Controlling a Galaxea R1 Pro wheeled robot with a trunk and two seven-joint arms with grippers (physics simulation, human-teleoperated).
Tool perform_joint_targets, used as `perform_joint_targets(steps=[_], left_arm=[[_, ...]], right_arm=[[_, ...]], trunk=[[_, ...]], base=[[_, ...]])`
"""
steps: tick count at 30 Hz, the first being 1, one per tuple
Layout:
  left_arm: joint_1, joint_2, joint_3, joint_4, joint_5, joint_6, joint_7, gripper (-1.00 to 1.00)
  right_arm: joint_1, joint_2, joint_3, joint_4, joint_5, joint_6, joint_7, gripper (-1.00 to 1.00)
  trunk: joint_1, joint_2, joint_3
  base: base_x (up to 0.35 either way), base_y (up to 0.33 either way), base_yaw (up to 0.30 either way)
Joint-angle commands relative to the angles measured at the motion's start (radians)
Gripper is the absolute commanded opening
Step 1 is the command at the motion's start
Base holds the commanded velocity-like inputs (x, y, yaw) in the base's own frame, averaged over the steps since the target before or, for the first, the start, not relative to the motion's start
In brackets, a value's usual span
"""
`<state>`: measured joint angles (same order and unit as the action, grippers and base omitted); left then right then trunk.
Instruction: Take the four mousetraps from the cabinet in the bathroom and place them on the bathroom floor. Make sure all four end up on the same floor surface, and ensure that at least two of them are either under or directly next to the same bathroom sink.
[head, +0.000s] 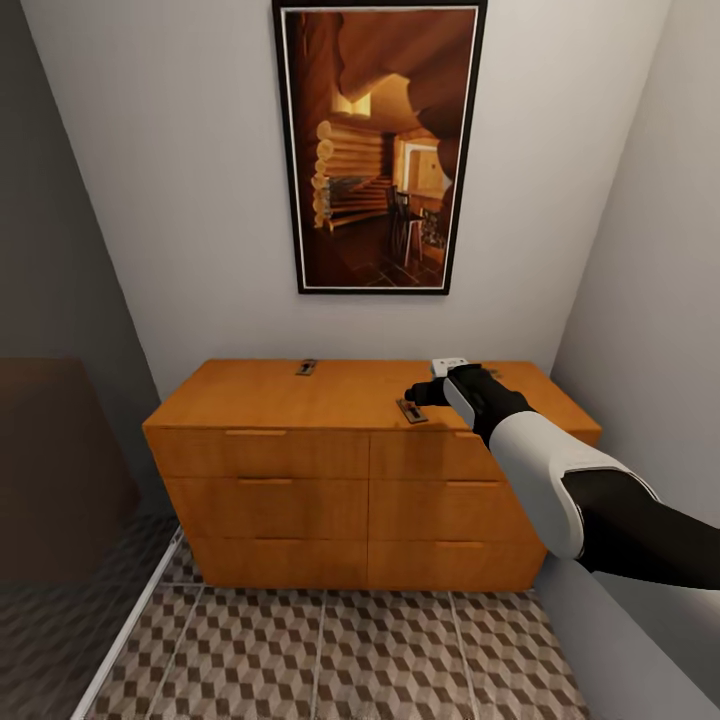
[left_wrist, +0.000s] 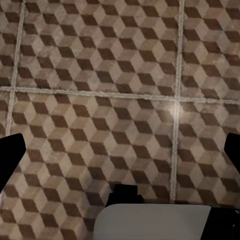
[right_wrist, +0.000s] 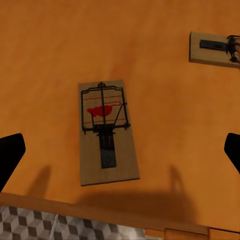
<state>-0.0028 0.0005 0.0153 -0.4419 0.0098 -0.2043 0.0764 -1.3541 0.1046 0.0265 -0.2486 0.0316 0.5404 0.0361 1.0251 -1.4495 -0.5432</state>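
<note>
Orange-brown wooden cabinet (head: 300, 470) stands against the wall on the patterned bathroom floor (left_wrist: 100, 75). One mousetrap (right_wrist: 107, 131) lies flat near its front edge, directly below the right gripper (right_wrist: 120, 150), jaws wide. Another mousetrap (right_wrist: 212, 48) lies well apart. Left gripper (left_wrist: 120, 150) hangs over tiles, jaws wide.

Orange-brown cabinet (head: 300, 480); brown-beige cube-patterned bathroom floor (left_wrist: 100, 100); red-marked mousetrap (right_wrist: 107, 131).

Soft even light, faint shadows on the cabinet (right_wrist: 165, 60) top.
</note>
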Motion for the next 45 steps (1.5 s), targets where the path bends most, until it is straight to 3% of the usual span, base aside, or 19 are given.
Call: perform_joint_targets(steps=[1, 17, 45], left_arm=[[0.000, 0.000, 0.000, 0.000, 0.001, -0.003, 0.002, 1.00], [0.000, 0.000, 0.000, 0.000, 0.001, -0.003, 0.002, 1.00], [0.000, 0.001, 0.000, 0.000, 0.001, -0.003, 0.002, 1.00]], right_arm=[[0.000, 0.000, 0.003, -0.002, 0.004, 0.006, 0.004, 1.00], [0.000, 0.000, 0.003, -0.002, 0.005, 0.006, 0.002, 1.00], [0.000, 0.000, 0.003, -0.001, 0.005, 0.006, 0.001, 1.00]], trunk=[[0.000, -0.001, -0.003], [0.000, -0.001, -0.024], [0.000, -0.001, -0.026]], base=[[0.000, 0.000, 0.000], [0.000, 0.000, 0.000], [0.000, 0.033, 0.000]])
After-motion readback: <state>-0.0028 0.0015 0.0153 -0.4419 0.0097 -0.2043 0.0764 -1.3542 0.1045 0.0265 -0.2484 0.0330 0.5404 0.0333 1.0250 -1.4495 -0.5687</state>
